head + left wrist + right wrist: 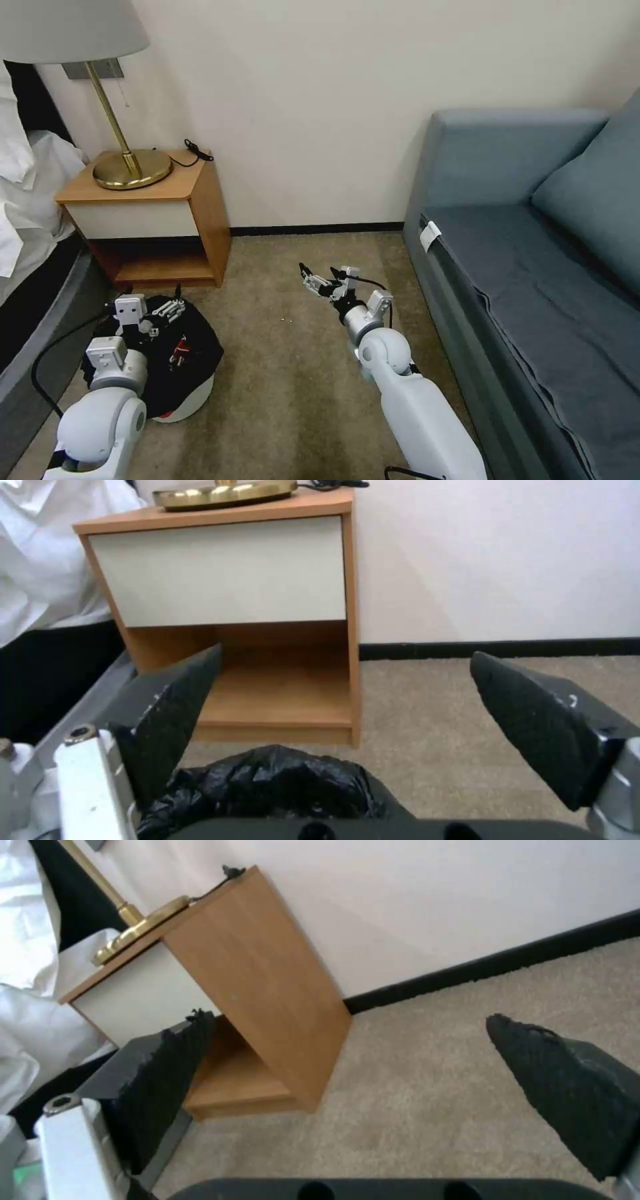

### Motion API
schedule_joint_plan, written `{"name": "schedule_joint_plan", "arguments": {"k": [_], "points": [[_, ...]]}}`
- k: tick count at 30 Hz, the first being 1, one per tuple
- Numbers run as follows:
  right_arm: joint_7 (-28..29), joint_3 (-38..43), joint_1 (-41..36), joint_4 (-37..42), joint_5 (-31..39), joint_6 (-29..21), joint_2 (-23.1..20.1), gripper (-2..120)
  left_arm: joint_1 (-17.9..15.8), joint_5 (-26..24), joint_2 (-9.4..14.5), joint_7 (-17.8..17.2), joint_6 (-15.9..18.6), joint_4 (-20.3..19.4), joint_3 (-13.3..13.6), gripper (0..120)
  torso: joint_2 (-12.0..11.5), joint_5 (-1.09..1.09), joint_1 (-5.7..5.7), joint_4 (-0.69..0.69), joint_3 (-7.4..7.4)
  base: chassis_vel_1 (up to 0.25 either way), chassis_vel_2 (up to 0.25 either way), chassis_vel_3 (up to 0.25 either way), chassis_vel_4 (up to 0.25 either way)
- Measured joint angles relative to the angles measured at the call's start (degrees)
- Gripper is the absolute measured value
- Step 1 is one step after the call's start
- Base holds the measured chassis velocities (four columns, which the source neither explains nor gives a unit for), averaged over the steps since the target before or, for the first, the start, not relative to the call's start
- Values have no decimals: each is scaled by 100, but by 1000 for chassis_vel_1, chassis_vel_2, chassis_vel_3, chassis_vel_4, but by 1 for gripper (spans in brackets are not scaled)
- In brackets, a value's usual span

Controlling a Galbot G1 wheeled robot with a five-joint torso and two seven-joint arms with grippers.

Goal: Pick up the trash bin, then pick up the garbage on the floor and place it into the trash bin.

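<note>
The trash bin (192, 399), white with a black bag (200, 357) over its rim, stands on the carpet at the lower left. A small red-and-white piece of garbage (179, 351) lies inside the bag. My left gripper (150, 319) hovers over the bin's far rim, open; in the left wrist view the left gripper (345, 654) has nothing between its fingers and the crinkled bag (267, 780) lies just under it. My right gripper (320, 275) hangs open above bare carpet in the middle, and the right gripper (350, 1017) is likewise empty in its own view.
A wooden nightstand (167, 220) with a brass lamp (130, 170) stands beyond the bin. A bed (27, 220) runs along the left. A blue sofa (533, 267) fills the right side. Carpet (287, 373) stretches between bin and sofa, with a tiny pale speck (287, 321).
</note>
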Motion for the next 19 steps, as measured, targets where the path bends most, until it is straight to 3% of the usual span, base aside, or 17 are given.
{"name": "schedule_joint_plan", "arguments": {"k": [19], "points": [[-2, -6, 6, -3, 0, -1, -5, 100, 10, -13, -3, -14, 6, 5, -18, 100, 0, 0, 0, 0, 0, 0, 0, 0, 0]]}}
